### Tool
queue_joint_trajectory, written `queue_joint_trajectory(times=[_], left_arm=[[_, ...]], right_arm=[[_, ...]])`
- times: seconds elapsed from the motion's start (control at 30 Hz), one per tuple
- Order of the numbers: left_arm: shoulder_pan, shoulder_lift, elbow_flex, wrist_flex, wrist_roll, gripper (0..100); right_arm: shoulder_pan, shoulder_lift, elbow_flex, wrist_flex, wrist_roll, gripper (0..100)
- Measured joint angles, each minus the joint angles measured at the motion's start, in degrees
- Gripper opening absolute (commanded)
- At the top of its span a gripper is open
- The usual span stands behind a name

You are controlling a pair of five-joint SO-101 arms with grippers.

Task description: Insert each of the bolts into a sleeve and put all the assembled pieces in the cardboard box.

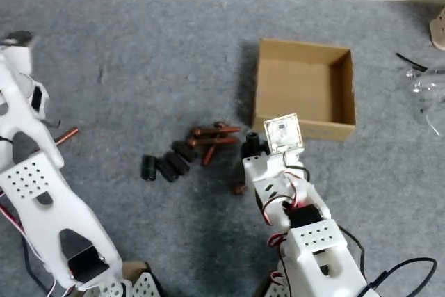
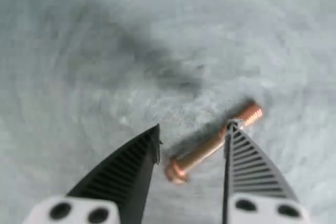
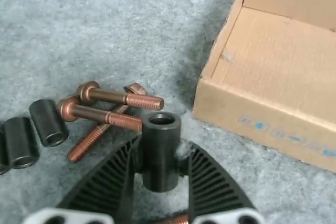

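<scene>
Near the box (image 3: 252, 108), a sleeve (image 3: 160, 153) is pinched by the right gripper (image 3: 163, 149). A bolt (image 2: 210, 148) is below the part-open left gripper (image 2: 194, 129): hard & slippery, prob. best grabbed mid-shaft.

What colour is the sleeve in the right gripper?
Black; the sleeve shows best in the right wrist view.

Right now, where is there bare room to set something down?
Bare: the far stretch of grey mat between the left arm and the brown cardboard box; also the patch past the right arm, on the box's near side. Crowded: the middle, where copper bolts, black cylindrical sleeves and the right gripper, holding one, bunch.
</scene>
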Motion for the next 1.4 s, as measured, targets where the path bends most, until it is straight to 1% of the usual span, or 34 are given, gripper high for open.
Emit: queue_joint_trajectory(times=[0.13,0.2,0.23,0.43,0.63,0.77,0.83,0.9,1.07,1.23,1.4], left_arm=[[-0.6,-4.0,0.9,0.0,22.3,19],[-0.5,-6.9,3.6,0.0,31.3,19],[-0.4,-8.2,5.1,0.0,34.0,19],[1.2,-14.2,14.3,0.0,42.0,19],[1.8,-15.7,16.9,0.0,52.3,19],[2.1,-15.7,20.0,0.0,62.4,19],[2.4,-15.7,22.7,0.0,66.3,19],[2.5,-15.7,25.0,0.0,68.2,19],[3.0,-15.7,28.1,0.0,69.4,19],[6.2,-15.7,31.5,0.0,69.5,19],[6.4,-15.7,31.6,0.0,75.6,19]], right_arm=[[0.0,0.0,0.0,0.0,0.0,0.5],[0.0,0.0,0.0,0.0,0.0,0.5],[0.0,0.0,0.0,0.0,0.0,0.5],[0.0,0.0,0.0,0.0,0.0,0.5],[0.0,0.0,0.0,0.0,0.0,0.5],[0.0,0.0,0.0,0.0,0.0,0.5],[0.0,0.0,0.0,0.0,0.0,0.5],[0.0,0.0,0.0,0.0,0.0,0.5],[0.0,0.0,0.0,0.0,0.0,0.5],[0.0,0.0,0.0,0.0,0.0,0.5],[0.0,0.0,0.0,0.0,0.0,0.5]])
